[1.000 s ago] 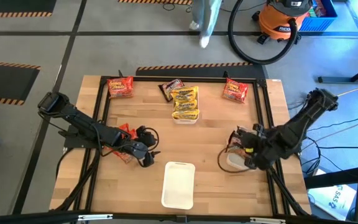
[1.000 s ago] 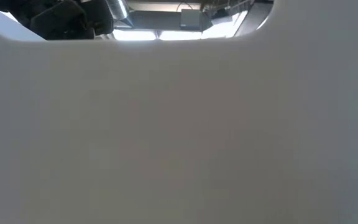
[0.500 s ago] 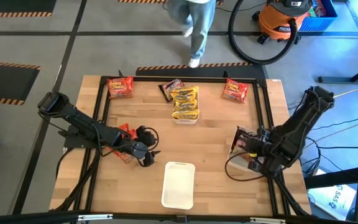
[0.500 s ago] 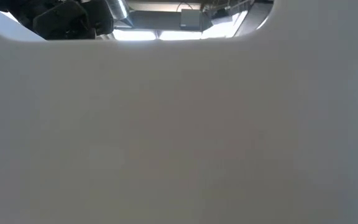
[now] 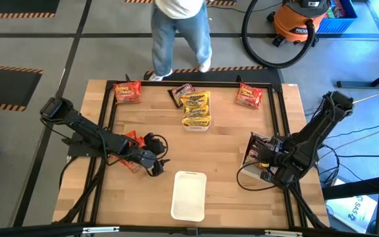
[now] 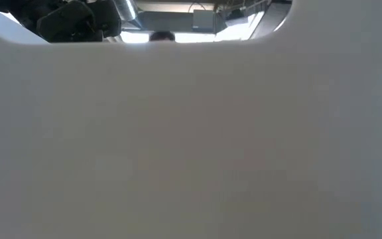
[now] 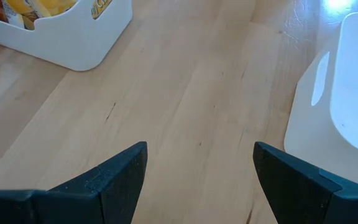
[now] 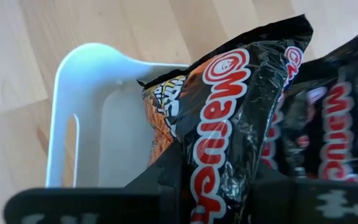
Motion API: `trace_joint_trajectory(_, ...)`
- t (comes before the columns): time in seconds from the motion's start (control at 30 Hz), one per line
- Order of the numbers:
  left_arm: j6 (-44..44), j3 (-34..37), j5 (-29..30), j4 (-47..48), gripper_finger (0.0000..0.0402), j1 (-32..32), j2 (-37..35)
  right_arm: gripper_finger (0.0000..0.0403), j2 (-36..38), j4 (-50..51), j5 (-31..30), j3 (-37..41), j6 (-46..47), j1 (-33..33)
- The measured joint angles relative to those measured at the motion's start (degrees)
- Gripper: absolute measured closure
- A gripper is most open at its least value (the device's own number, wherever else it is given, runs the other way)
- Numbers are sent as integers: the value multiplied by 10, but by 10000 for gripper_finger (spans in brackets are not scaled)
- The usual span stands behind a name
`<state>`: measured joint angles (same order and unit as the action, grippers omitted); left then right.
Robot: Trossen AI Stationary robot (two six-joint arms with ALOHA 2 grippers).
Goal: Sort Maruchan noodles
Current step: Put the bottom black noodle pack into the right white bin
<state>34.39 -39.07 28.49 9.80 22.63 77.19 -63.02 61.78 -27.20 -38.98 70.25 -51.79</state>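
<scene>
My right gripper [image 5: 260, 158] is near the table's right edge, over a white tray [image 8: 64, 112], and is shut on a dark Maruchan packet [image 8: 247, 106]. More dark packets [image 8: 328, 124] lie in that tray. My left gripper [image 7: 201, 149] is open and hovers low over bare wood left of the middle [image 5: 158, 166], with a red packet [image 5: 131, 138] under its arm. Yellow packets [image 5: 196, 108] fill a white tray at the far middle. A dark packet [image 5: 181, 92] and two red packets [image 5: 127, 91] [image 5: 249, 96] lie flat along the far edge. My right gripper pinches the dark packet between its two fingers at the end nearest the wrist [image 8: 222, 168]. It comes from the table's right side, slanting down. The packet sticks out ahead of the fingers over the tray's inside. Whether its far end rests on anything, I cannot tell.
An empty white tray [image 5: 189, 195] stands at the near middle and fills the low view [image 6: 191, 146]. A black frame rail [image 5: 108, 112] runs round the table. A person [image 5: 179, 26] stands at the far edge. Bare wood lies between the trays.
My right gripper has come down with the dark packet, which now shows more plainly above the tray. A person has walked along the far side of the table toward its left.
</scene>
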Motion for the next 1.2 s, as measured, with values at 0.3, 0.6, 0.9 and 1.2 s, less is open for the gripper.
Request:
trace_joint_trajectory(0.3,0,0,0,0,114,0,0,335,0,-44,35,34,2,0)
trace_joint_trajectory(0.6,0,0,0,0,114,0,0,246,0,-41,46,35,14,1)
trace_joint_trajectory(0.9,0,0,0,0,114,0,0,197,2,9,88,-24,18,1)
trace_joint_trajectory(1.2,0,0,-28,0,114,0,0,196,3,25,-14,-132,36,39)
